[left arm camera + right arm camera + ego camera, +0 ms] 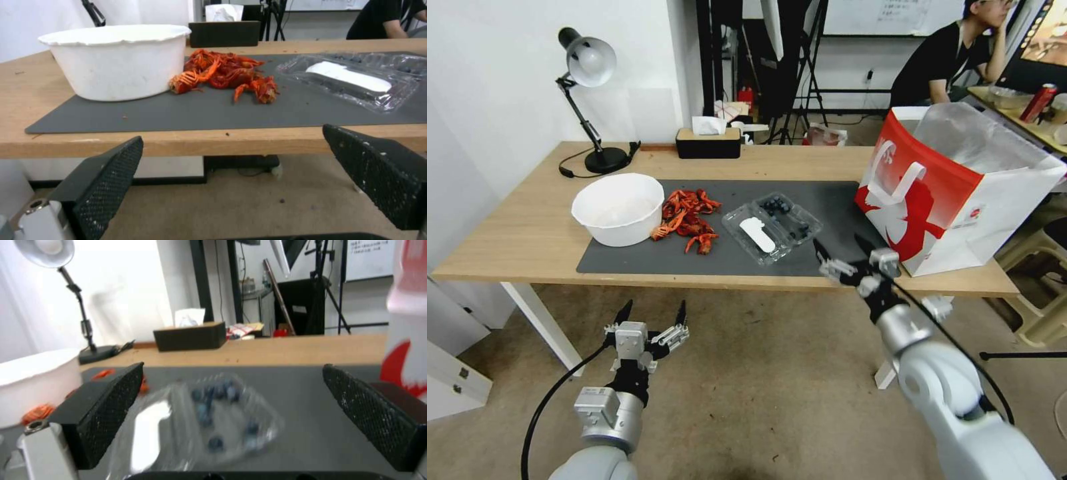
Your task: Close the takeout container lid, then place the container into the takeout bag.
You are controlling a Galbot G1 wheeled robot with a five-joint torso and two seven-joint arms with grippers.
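I am at the approach stage of the lid-closing step. My right gripper [846, 253] hangs at the near table edge, just short of the takeout container [772, 227], jaws spread wide and holding nothing. My left gripper [652, 313] waits a little above table height in front of the table, also wide open and empty.

The takeout container lies open and flat on the dark mat [627, 263], between the red crayfish pile [688, 217] and the takeout bag [954, 190]. The lid [755, 235], marked by its white sticker, is the half nearer me; the far half holds a few dark blue berries [777, 205].

Judgement: the next move calls for getting a finger under the lid's free edge and folding it over the hinge onto the berry half. The thin plastic may slide on the mat.

The bag stands upright and open at the right end of the table, silvery lining visible; I cannot see its floor. The white bowl [619, 208] looks empty.
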